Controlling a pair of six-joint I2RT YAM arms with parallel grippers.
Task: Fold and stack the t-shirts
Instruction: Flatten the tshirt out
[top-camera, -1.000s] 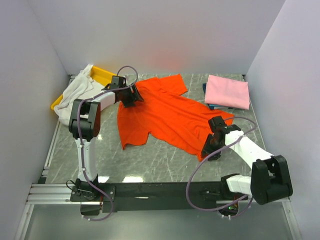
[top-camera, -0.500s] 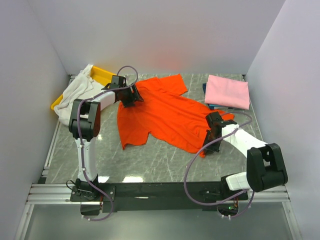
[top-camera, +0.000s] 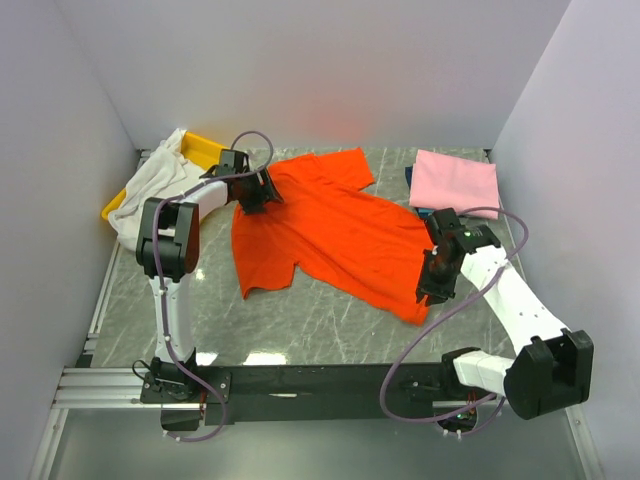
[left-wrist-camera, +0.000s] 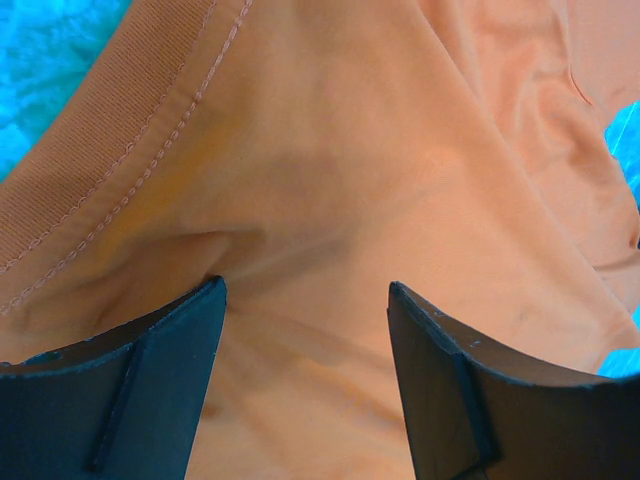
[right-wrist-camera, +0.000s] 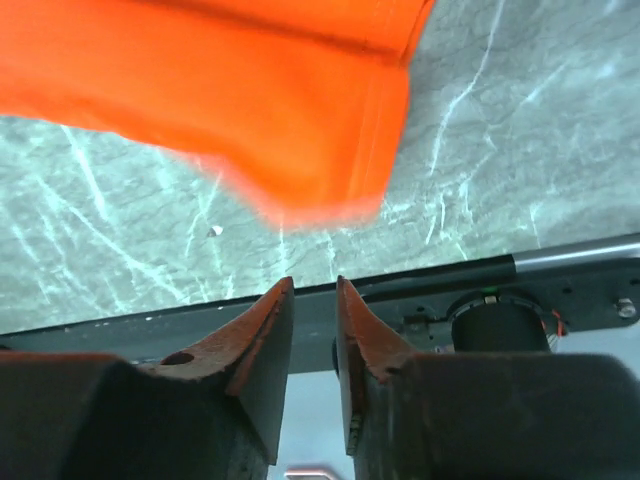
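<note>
The orange-red t-shirt (top-camera: 340, 235) lies spread on the marble table, mostly flat. My left gripper (top-camera: 260, 190) is at its collar, jaws open, with cloth between the fingers (left-wrist-camera: 160, 380). My right gripper (top-camera: 436, 283) is lifted over the shirt's near right corner (top-camera: 415, 312). In the right wrist view its jaws (right-wrist-camera: 313, 282) stand a narrow gap apart with nothing between them, and the blurred orange corner (right-wrist-camera: 310, 190) lies beyond the tips. The pink t-shirt (top-camera: 455, 183) lies folded on the dark blue one (top-camera: 413, 177). The white t-shirt (top-camera: 158, 182) lies crumpled at the left.
The yellow tray (top-camera: 207, 150) holds part of the white shirt at the back left. White walls close in the left, back and right. The black frame rail (right-wrist-camera: 560, 255) runs along the table's near edge.
My right gripper rose off the shirt's near right hem. That corner now lies drawn out further to the right. My left gripper stayed at the collar.
</note>
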